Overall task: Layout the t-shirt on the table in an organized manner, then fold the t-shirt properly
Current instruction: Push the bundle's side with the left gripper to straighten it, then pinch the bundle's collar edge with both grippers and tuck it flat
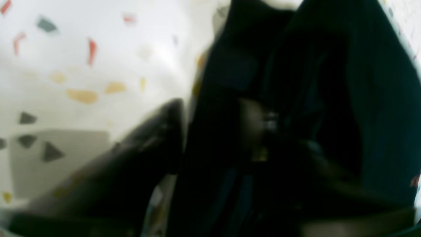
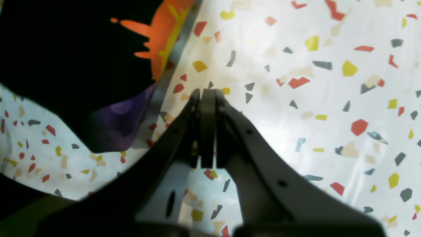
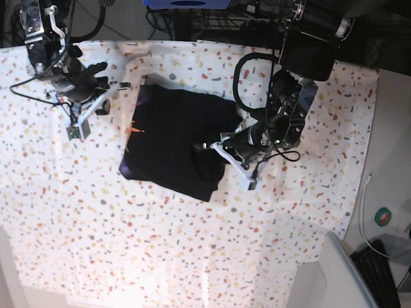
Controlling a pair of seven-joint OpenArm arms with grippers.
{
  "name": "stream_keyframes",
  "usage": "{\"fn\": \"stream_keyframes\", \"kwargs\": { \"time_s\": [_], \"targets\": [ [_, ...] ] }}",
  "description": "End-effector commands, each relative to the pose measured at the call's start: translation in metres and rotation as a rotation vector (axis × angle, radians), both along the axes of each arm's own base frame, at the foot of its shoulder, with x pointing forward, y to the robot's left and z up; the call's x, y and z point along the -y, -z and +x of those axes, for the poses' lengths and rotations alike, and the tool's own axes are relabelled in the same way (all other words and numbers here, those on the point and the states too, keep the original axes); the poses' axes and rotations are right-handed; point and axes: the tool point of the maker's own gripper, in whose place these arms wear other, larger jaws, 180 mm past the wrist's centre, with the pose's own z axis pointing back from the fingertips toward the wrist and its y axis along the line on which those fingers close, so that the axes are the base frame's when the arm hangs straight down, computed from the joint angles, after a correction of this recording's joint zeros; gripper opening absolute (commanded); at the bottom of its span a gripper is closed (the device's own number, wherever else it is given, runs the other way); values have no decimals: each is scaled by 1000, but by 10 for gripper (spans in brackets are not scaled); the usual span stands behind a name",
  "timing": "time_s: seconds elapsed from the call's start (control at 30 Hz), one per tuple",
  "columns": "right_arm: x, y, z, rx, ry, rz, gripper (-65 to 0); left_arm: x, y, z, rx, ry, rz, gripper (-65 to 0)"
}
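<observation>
Left arm mid-fold on the black soft-fabric t-shirt [image 3: 172, 140], bunched mid-table on the white flecked table cover [image 3: 192, 256].
Left gripper [image 3: 215, 149] at shirt's right edge — fingers partly open, blurred, whether they're moving can't be told; should carry the fold across low. Right gripper [image 2: 208, 93] pinched together, empty, off left.

We only get room detail from the base view. Along the top edge there's a dark tangle of cables [image 3: 160, 22] and a blue thing [image 3: 186, 3] that's cut off, hard to say what it is. Plain grey floor [image 3: 392, 128] runs down the right side, with a white cord [image 3: 363, 212] trailing across it, a small round teal object [image 3: 384, 216], and what looks like a keyboard [image 3: 376, 273] in the corner. Light glares bright at the bottom.
</observation>
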Motion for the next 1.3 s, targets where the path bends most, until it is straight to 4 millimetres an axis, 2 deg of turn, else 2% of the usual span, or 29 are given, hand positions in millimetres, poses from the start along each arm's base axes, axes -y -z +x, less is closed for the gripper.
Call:
{"fn": "stream_keyframes", "kwargs": {
  "time_s": [0.0, 0.17, 0.23, 0.33, 0.47, 0.6, 0.7, 0.87, 1.0, 1.27],
  "targets": [
    [3, -7, 6, 34, 1, -1, -650, 2, -1, -1, -17, 53, 30, -650],
    [14, -5, 6, 29, -3, -29, -650, 3, -4, 1, -66, 276, 181, -650],
    [15, 0, 4, 16, 3, -31, -650, -3, -7, 3, -56, 419, 283, -650],
    [31, 2, 5, 12, 49, -45, -650, -3, -12, 8, 0, 608, 383, -650],
    [52, 1, 8, 16, 108, -63, -650, 18, -22, 16, 107, 805, 433, -650],
    [69, -2, 10, 25, 152, -80, -650, 36, -23, 16, 209, 958, 504, -650],
    [71, -1, 9, 22, 157, -82, -650, 67, -21, 11, 310, 1086, 571, -650],
    [71, 2, 2, 6, 157, -83, -650, 106, -28, 10, 440, 1200, 664, -650],
    [70, 4, -1, -1, 152, -82, -650, 125, -32, 6, 471, 1267, 674, -650],
    [69, 4, -2, -3, 151, -82, -650, 128, -31, 1, 460, 1298, 657, -650]
  ]
}}
